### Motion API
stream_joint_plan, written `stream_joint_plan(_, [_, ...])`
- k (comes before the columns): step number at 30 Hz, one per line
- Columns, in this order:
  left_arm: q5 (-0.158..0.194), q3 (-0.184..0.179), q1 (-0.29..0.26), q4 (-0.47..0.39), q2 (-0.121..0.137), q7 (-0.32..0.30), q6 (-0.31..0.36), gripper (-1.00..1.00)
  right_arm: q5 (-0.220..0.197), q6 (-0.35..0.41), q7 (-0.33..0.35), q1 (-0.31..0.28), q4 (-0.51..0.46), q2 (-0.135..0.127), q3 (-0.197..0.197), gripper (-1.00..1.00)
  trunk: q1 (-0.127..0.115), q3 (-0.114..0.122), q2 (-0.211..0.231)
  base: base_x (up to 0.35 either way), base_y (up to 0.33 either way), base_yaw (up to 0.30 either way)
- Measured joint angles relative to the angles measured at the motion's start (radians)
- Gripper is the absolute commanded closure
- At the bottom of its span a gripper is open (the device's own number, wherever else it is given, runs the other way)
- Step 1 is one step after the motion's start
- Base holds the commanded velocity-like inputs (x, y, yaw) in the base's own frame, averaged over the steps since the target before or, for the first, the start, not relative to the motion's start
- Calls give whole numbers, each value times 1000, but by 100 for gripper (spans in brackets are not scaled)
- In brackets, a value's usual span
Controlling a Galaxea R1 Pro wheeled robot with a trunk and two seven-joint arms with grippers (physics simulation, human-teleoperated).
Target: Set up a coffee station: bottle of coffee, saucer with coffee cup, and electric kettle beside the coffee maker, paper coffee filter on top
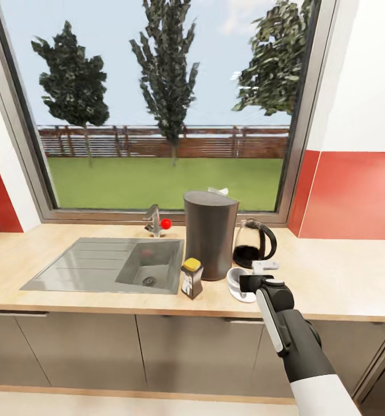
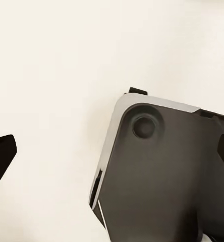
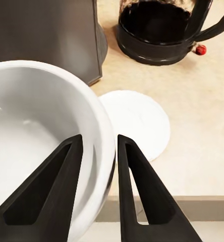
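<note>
One bottle of coffee (image 1: 192,278), label print unreadable

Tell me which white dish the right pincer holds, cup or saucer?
The cup: the right pincer grips its wall. The flat saucer lies free on the countertop.

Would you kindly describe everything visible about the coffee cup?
The coffee cup is plain glossy white, open side showing, empty inside. The right gripper pinches its rim wall, one finger inside, one outside. It hangs tilted above the countertop, beside the coffee maker, partly over the saucer.
</note>
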Motion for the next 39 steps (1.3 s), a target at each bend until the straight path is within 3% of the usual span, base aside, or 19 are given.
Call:
stream_joint_plan(6, [-3, -1, 0, 0, 1, 0, 10, -100, 1, -1, 0, 0, 21, -3, -10, 100, 0, 0, 0, 1, 0, 0])
stream_joint_plan(10, [-7, -4, 0, 0, 2, -2, 14, -100, 3, 3, -2, 0, 59, -5, -72, 100, 0, 0, 0, 0, 0, 0])
stream_joint_plan(13, [-7, -6, 0, 1, 5, -3, 14, -100, 2, 52, -12, 0, 78, -5, -89, 100, 0, 0, 0, 0, 0, 0])
stream_joint_plan(19, [-8, -7, 0, 2, 7, -3, 14, -100, -1, 185, -22, 0, 84, -3, -94, 100, 0, 0, 0, 0, 0, 0])
stream_joint_plan(39, [-8, -7, 1, 19, 3, 64, 14, -100, 0, 190, -26, 0, 88, -1, -92, 100, 0, 0, 0, 155, 0, 0])
